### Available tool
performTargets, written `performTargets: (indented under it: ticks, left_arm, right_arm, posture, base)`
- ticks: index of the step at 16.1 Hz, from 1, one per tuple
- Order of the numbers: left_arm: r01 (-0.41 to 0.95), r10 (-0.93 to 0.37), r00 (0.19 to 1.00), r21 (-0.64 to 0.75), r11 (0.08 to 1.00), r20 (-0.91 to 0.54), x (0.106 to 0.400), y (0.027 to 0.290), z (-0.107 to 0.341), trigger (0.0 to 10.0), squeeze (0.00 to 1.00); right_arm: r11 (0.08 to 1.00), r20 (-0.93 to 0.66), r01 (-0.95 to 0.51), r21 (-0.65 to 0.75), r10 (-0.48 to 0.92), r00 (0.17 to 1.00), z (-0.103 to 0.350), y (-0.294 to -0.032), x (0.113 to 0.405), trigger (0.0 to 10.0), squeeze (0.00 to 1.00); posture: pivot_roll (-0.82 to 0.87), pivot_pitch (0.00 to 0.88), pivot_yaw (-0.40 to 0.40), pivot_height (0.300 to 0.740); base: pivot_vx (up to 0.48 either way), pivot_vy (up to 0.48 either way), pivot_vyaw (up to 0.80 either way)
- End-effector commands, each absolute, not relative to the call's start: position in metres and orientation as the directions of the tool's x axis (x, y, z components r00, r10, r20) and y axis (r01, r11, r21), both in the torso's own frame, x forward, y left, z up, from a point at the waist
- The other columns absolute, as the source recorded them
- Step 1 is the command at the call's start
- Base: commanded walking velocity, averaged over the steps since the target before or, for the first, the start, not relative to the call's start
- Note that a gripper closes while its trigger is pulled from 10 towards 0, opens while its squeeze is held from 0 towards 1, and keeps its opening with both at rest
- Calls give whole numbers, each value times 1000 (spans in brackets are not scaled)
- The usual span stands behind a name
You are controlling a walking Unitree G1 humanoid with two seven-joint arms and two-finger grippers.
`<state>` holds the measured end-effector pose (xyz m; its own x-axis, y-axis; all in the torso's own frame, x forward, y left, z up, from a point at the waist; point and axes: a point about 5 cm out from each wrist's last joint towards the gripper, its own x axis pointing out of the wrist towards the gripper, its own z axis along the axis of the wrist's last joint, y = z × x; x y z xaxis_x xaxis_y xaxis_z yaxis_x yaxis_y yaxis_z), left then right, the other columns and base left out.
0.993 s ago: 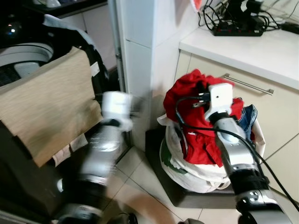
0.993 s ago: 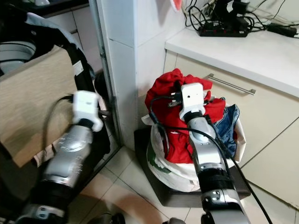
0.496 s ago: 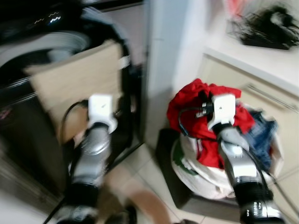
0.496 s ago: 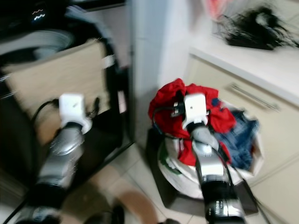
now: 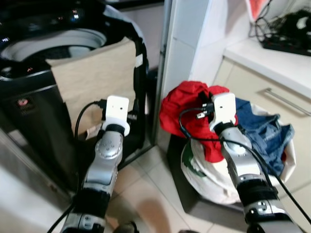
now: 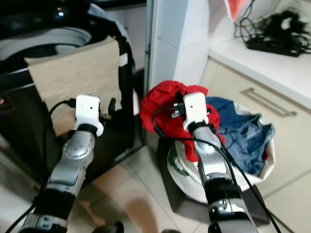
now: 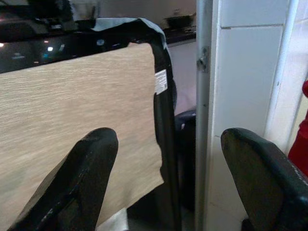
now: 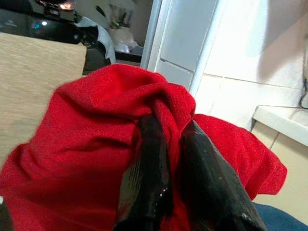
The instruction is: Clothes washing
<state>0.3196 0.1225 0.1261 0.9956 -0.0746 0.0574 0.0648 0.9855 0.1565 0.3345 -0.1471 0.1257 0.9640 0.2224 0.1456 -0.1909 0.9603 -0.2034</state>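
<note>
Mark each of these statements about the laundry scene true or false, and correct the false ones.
1. The right gripper is shut on the red cloth garment. True.
2. The left gripper holds the beige cloth. False: its fingers are open and empty, pointing toward the beige cloth draped over the black washing machine.
3. A blue denim garment lies in the white laundry bag. True.
4. The laundry bag sits on the white countertop. False: it sits on the floor below the white countertop, beside the cabinet.

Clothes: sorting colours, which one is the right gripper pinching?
The red garment, bunched between the right gripper's fingers; the blue denim lies untouched in the bag.
</note>
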Motion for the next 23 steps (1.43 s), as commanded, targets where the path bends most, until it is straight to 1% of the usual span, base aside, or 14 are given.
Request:
performTargets:
  ticks: [1,4,8,10,12,13,15,16,17,18,19,20,21,23]
  left_arm:
    - [83,-92,994,158,984,54,318,119,126,10000,0]
    - [93,-103,993,157,983,52,318,118,127,10000,0]
    - [55,-63,996,137,989,55,318,122,126,10000,0]
    - [31,-38,998,148,989,44,318,124,125,10000,0]
    - [18,-25,999,145,989,47,318,127,125,10000,0]
    - [12,-22,998,149,989,64,317,127,127,10000,0]
    - [13,-32,994,175,984,108,316,128,134,10000,0]
    - [-14,-22,986,215,976,167,310,138,143,10000,0]
    - [-27,-10,985,219,975,170,308,143,145,10000,0]
    - [-55,24,988,202,978,152,303,159,145,10000,0]
    - [-62,32,989,200,978,146,303,161,145,10000,0]
    - [-73,44,988,194,978,149,302,163,147,10000,0]
    - [-109,71,976,182,977,204,303,160,158,10000,0]
    - [-129,68,961,221,967,267,302,156,170,10000,0]
  right_arm:
    - [960,173,-178,-215,216,961,131,-149,336,0,0]
    - [957,180,-180,-228,224,958,132,-145,338,0,0]
    - [951,181,-198,-236,243,953,134,-141,341,0,0]
    - [932,162,-205,-300,261,952,133,-139,343,0,0]
    - [929,125,-226,-293,271,954,127,-137,344,0,0]
    - [939,120,-203,-278,243,962,126,-139,344,0,0]
    - [944,236,-176,-279,246,940,142,-138,342,0,0]
    - [951,339,-139,-275,231,912,158,-140,339,0,0]
    - [950,340,-136,-281,231,912,158,-140,337,0,0]
    - [952,338,-146,-270,236,911,153,-139,332,0,0]
    - [946,321,-159,-282,250,913,151,-137,332,0,0]
    - [941,307,-173,-292,264,915,148,-135,332,0,0]
    - [940,289,-175,-291,261,921,146,-131,334,0,0]
    - [945,314,-175,-277,261,913,151,-128,335,0,0]
  posture:
    - [-62,0,-47,740]
    - [-64,0,-40,740]
    - [-63,0,-44,740]
    - [-60,0,-48,740]
    - [-57,0,-51,740]
    - [-55,0,-52,740]
    - [-55,0,-53,740]
    - [-62,0,-46,740]
    - [-62,0,-46,740]
    - [-55,0,-49,740]
    - [-55,0,-49,740]
    - [-52,0,-49,740]
    - [-50,0,-52,740]
    - [-48,0,-53,740]
  base:
    - [0,-450,500]
    - [0,-450,496]
    - [63,-427,483]
    - [332,-341,478]
    - [0,0,425]
    - [0,0,0]
    - [0,0,0]
    - [0,0,0]
    - [0,0,0]
    - [0,0,0]
    - [0,0,0]
    - [285,0,800]
    - [480,0,744]
    - [480,0,684]
